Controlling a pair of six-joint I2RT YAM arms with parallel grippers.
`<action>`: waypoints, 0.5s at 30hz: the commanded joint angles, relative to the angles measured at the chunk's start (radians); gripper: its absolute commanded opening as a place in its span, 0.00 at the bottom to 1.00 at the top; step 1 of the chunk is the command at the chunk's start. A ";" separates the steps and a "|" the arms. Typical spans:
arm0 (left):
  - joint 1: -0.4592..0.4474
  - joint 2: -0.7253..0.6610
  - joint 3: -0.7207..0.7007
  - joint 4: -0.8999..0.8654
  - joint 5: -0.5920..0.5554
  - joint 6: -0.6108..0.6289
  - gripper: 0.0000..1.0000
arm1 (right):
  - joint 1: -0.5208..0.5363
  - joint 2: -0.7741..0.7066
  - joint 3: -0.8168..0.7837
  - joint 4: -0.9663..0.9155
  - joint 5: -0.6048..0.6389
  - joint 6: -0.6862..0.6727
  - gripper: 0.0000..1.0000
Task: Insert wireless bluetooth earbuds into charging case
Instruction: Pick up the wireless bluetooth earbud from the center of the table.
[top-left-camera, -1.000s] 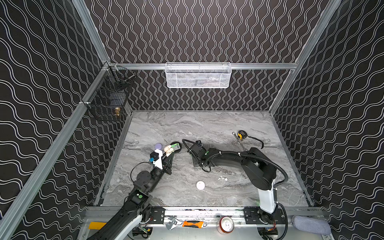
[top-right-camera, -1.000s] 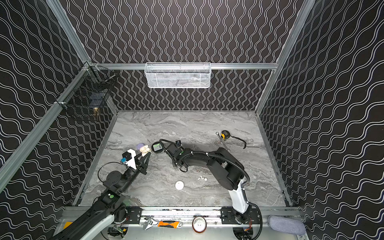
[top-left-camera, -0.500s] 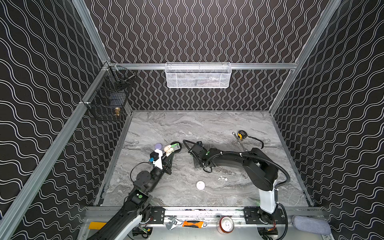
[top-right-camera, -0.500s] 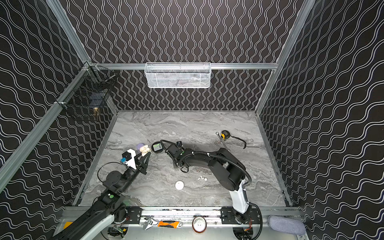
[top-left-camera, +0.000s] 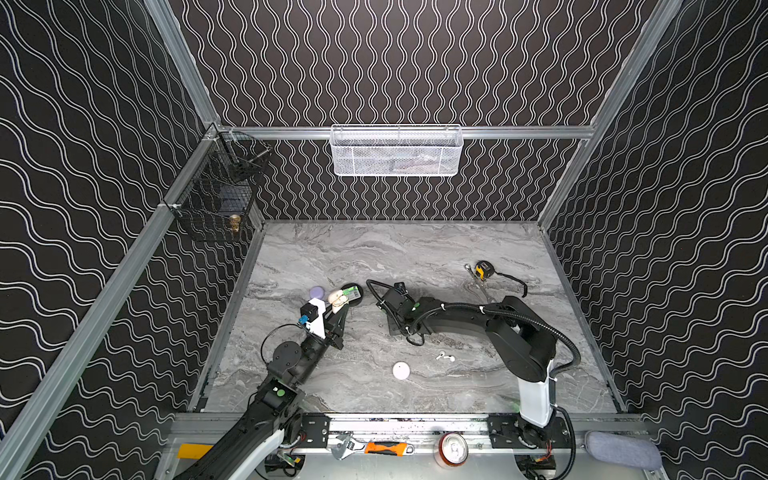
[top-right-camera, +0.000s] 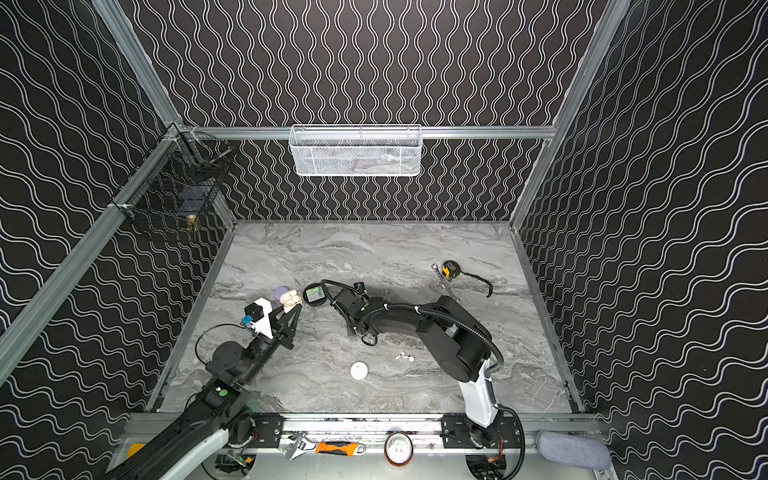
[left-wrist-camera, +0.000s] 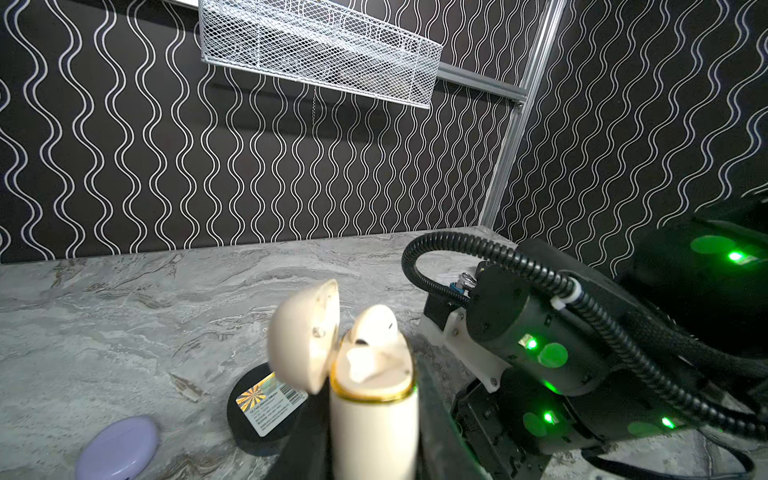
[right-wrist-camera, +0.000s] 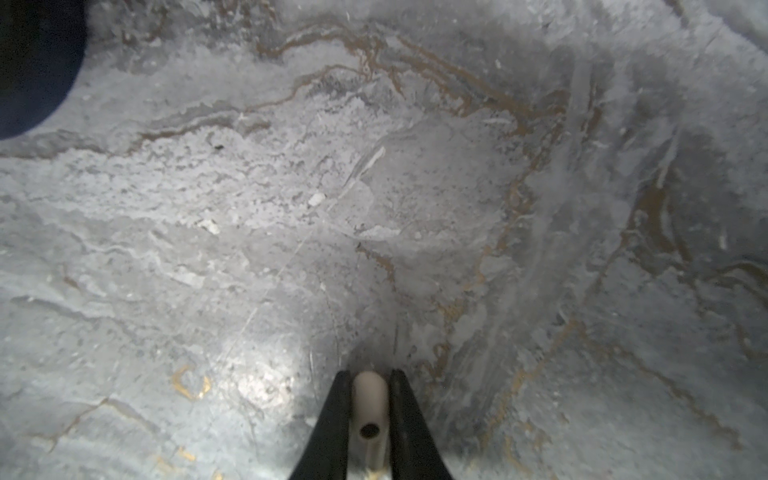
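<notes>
One slick earbud (right-wrist-camera: 369, 397), pinched by the right gripper (right-wrist-camera: 370, 376), may squirt free short of the case (left-wrist-camera: 374, 419) the left gripper (top-left-camera: 338, 308) clamps

Cream case (left-wrist-camera: 374, 419) upright, lid open — one cream bud (left-wrist-camera: 376, 326) seated; second bud (right-wrist-camera: 370, 395) pinched between jaws; white pair (top-left-camera: 445, 356) loose, close together.

In the right wrist view the cream earbud (right-wrist-camera: 369, 403) between the right pincer's (right-wrist-camera: 370, 376) fingers is blurred and cut off by the picture's edge. In both top views the arm hides it. In the left wrist view the cream case (left-wrist-camera: 374, 424) and lilac case (left-wrist-camera: 118, 446) run off the edge, and the lid (left-wrist-camera: 305, 336) is blurred. The white earbuds (top-left-camera: 445, 356) on the desk (top-left-camera: 415, 257) are too small to tell how they lie.
</notes>
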 joint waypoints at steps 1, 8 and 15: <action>0.002 0.016 0.006 0.050 0.018 0.013 0.00 | 0.002 -0.045 -0.019 -0.009 0.028 0.023 0.15; 0.003 0.099 -0.023 0.205 0.090 0.011 0.00 | 0.026 -0.228 -0.033 0.018 0.105 0.011 0.14; 0.004 0.275 -0.088 0.590 0.233 0.006 0.00 | 0.186 -0.447 -0.027 0.132 0.290 -0.055 0.13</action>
